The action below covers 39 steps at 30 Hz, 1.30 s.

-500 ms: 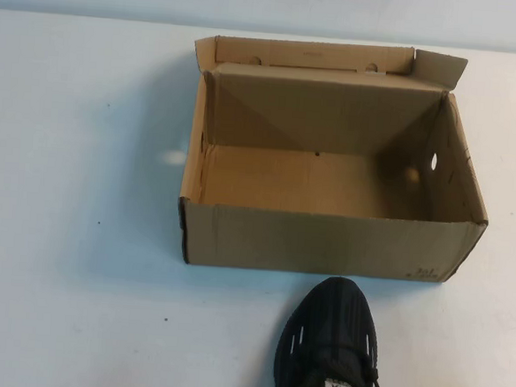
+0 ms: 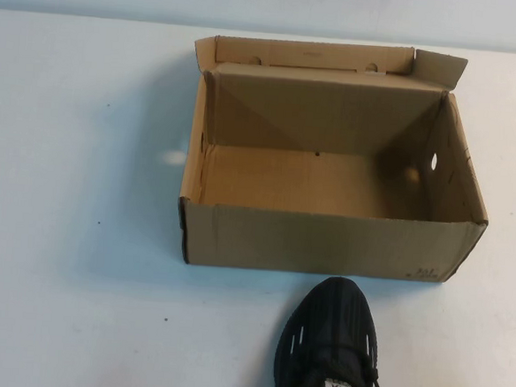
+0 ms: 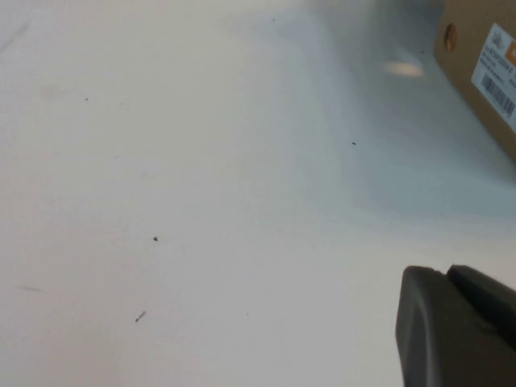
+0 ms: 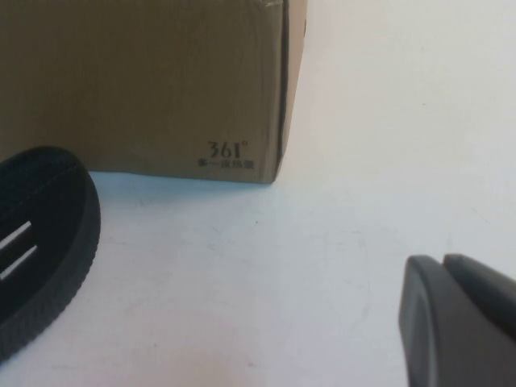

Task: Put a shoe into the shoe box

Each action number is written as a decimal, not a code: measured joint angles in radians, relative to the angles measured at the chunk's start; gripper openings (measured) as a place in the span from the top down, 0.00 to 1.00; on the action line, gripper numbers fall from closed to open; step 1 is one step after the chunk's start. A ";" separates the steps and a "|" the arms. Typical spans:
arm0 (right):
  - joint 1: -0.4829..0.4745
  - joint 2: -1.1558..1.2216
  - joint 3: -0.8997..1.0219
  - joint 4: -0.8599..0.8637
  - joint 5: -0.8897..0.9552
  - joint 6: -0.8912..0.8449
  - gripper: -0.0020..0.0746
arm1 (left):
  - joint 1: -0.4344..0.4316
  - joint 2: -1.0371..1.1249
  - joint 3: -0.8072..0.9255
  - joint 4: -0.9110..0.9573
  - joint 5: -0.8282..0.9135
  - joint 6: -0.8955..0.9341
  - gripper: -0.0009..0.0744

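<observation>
The shoe (image 2: 331, 349) sits on the white table (image 2: 69, 233), its toe close to the front of the open shoe box (image 2: 325, 242). The left gripper (image 3: 459, 330) hangs low over bare table beside the box, closed tight and holding nothing. The right gripper (image 4: 459, 322) hangs low near the box's front corner, also closed and holding nothing.

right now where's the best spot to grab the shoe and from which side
Probably across the laced midfoot of the shoe, coming down from above. It lies upright on the table, toe toward the shoe box. The shut right gripper hangs nearest; the shut left gripper is off beside the box.
</observation>
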 joint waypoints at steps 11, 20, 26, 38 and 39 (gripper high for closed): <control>0.000 0.000 0.000 0.000 -0.005 0.000 0.99 | 0.000 0.000 0.000 0.000 -0.035 0.000 0.99; 0.000 0.000 0.000 0.000 -0.221 0.000 0.99 | 0.000 0.000 0.000 0.000 -0.244 0.004 0.99; 0.000 0.000 0.000 0.000 -0.556 0.000 0.99 | 0.000 0.000 0.000 0.006 -0.616 0.004 0.99; 0.000 0.000 0.000 0.005 -0.911 0.000 0.99 | 0.000 -0.002 0.000 0.017 -1.248 0.004 0.99; 0.000 0.000 0.000 0.005 -0.911 0.000 0.99 | 0.000 -0.002 0.000 0.017 -1.256 0.004 0.99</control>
